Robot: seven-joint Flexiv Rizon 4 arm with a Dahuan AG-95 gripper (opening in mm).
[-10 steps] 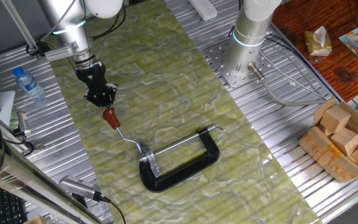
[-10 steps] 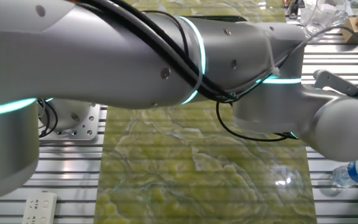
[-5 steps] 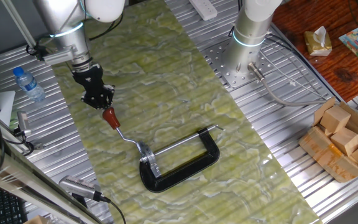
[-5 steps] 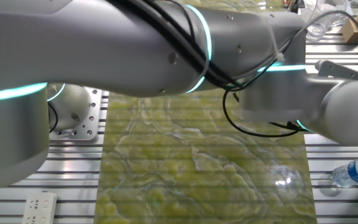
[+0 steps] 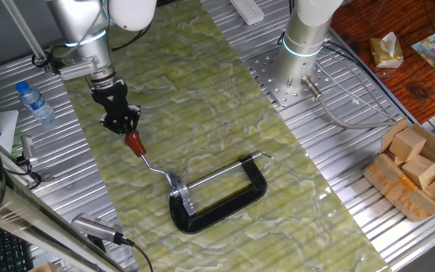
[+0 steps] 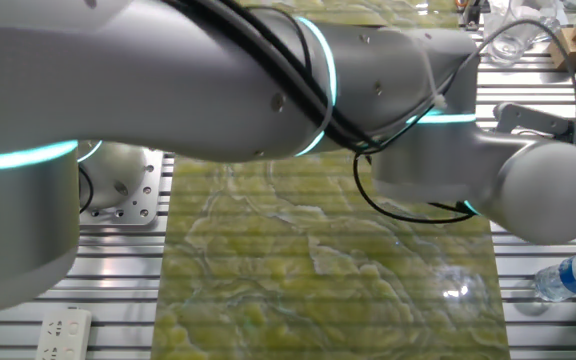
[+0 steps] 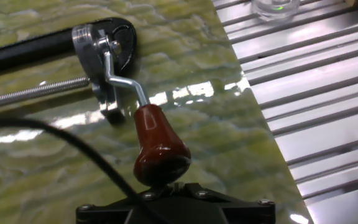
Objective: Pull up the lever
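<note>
The hand (image 5: 124,125) hung at the end of the silver arm (image 5: 81,34) over the left part of the surface (image 5: 202,91), a green marbled mat laid on ribbed metal, nearer the far-left corner than the near edge. Its black fingers pointed down at the red-brown knob of the lever (image 5: 137,145) and met the knob's upper end; in the hand view the knob (image 7: 159,148) ran right up to the dark base of the hand at the bottom of the frame, but the fingertips themselves lay out of sight there, so I could not tell whether the hand was closed on the knob or merely resting against it. From the knob the thin bent rod ran down and to the right to the silver bracket (image 5: 178,190) of the black clamp frame (image 5: 225,202), which lay flat toward the near edge of the mat, about midway across. The long threaded screw rod (image 5: 217,175) spanned the opening of the frame. The lever stood tilted, its knob raised off the mat and leaning away from the clamp toward the left edge. A water bottle (image 5: 35,102) lay on the ribbed metal near the left edge, well apart from the clamp, and wooden blocks (image 5: 418,162) sat in a box at the right edge. In the other fixed view the arm (image 6: 268,90) filled most of the frame and hid the clamp and lever completely, with only bare mat (image 6: 308,270) showing below it.
</note>
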